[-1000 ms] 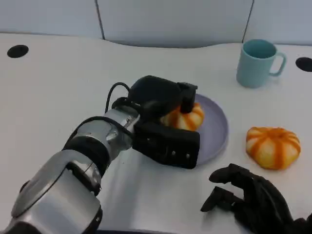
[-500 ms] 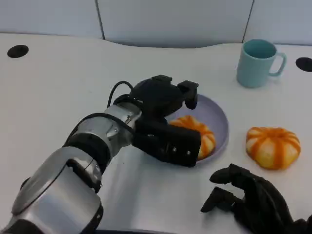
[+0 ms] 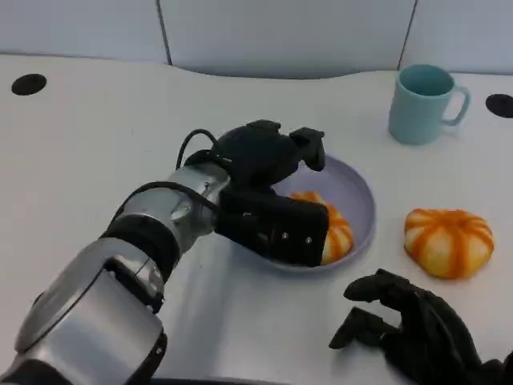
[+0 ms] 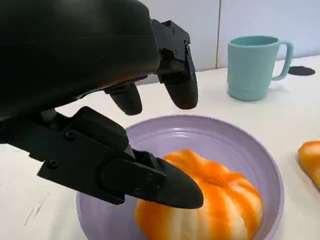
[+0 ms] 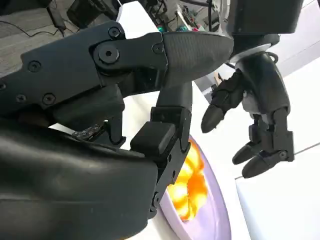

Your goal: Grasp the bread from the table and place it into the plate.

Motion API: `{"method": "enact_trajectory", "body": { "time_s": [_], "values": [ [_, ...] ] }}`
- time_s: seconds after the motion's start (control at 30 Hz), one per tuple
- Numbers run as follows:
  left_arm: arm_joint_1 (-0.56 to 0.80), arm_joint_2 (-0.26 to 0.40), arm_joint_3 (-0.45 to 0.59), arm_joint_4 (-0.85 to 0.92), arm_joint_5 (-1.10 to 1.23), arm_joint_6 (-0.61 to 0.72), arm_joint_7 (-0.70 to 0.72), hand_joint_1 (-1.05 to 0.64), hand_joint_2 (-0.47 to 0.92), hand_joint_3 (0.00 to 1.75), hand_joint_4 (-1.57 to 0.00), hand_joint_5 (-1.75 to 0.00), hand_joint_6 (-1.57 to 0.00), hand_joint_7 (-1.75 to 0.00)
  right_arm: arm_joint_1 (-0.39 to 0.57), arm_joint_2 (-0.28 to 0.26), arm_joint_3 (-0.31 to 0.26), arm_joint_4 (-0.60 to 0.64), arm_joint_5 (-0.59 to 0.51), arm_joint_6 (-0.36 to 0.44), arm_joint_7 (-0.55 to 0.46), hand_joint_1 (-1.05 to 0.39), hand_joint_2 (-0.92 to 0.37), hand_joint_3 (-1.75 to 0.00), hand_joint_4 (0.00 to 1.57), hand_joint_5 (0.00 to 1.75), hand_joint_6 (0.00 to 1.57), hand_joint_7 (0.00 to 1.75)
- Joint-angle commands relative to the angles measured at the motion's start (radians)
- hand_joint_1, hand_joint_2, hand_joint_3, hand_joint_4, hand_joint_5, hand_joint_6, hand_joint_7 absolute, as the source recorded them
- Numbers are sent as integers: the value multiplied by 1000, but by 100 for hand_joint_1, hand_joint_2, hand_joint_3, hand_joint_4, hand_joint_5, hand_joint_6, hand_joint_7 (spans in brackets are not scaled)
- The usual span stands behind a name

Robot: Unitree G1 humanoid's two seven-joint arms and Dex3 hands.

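Over the plate (image 3: 359, 200), left hand (image 3: 272, 188) hovers, fingers spread apart.

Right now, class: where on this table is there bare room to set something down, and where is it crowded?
Bare table stretches wide on the robot's left of the left hand, out to the dark hole. Another free strip lies between the plate and the mug. It is crowded around the plate holding bread, the second bread and the right hand.
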Motion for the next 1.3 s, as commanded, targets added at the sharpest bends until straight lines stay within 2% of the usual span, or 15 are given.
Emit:
{"method": "enact_trajectory", "body": {
  "time_s": [0.03, 0.2, 0.23, 0.33, 0.53, 0.57, 0.7, 0.87, 1.03, 1.17, 1.3],
  "values": [
    [1, 55, 59, -18, -67, -45, -20, -91, 92, 19, 0, -112, 0, -110, 9, -12, -14, 50, 0, 10, 10, -48, -92, -38, 81, 117, 85, 77],
    [35, 107, 130, -34, -149, -97, -63, -92, 92, 23, 0, -107, 0, -100, 5, -18, -14, 45, -14, 22, -13, -50, -92, -35, 84, 115, 88, 73],
    [47, 121, 155, -39, -179, -108, -85, -94, 92, 25, 0, -101, 0, -93, 3, -20, -15, 45, -15, 25, -16, -50, -92, -35, 84, 115, 88, 73],
    [71, 144, 200, -54, -230, -133, -124, -95, 92, 26, 0, -94, 0, -86, 0, -23, -14, 40, -21, 32, -27, -50, -92, -35, 83, 116, 87, 73],
    [119, 164, 297, -81, -347, -197, -205, -94, 92, 24, 0, -99, -1, -83, 16, -22, -3, -29, -35, 90, -88, -49, -92, -35, 81, 121, 86, 78],
    [148, 173, 340, -105, -405, -216, -249, -94, 92, 24, 0, -99, -1, -82, 9, -25, -5, -16, -37, 80, -83, -49, -92, -35, 81, 121, 86, 78],
    [260, 198, 461, -211, -589, -266, -399, -88, 92, 25, 0, -95, -12, -59, -8, -30, -9, 27, -43, 34, -62, -51, -92, -36, 77, 125, 82, 82],
    [407, 203, 547, -398, -767, -200, -560, -89, 92, 25, 0, -96, -18, -43, -15, -29, -10, 41, -40, 20, -52, -51, -92, -37, 76, 128, 81, 83],
    [581, 197, 597, -585, -855, -175, -592, -90, 92, 35, -8, -88, -27, -29, -29, -29, -18, 75, -25, -3, -15, -52, -92, -36, 75, 129, 80, 83],
    [686, 161, 633, -685, -955, -144, -619, -89, 92, 37, -19, -87, -37, -27, -34, -24, -21, 89, -33, -16, -23, -52, -92, -35, 76, 128, 82, 81],
    [706, 153, 643, -719, -972, -118, -631, -89, 92, 36, -20, -88, -39, -27, -36, -23, -22, 92, -36, -21, -25, -52, -92, -35, 77, 127, 83, 80]
  ]
}}
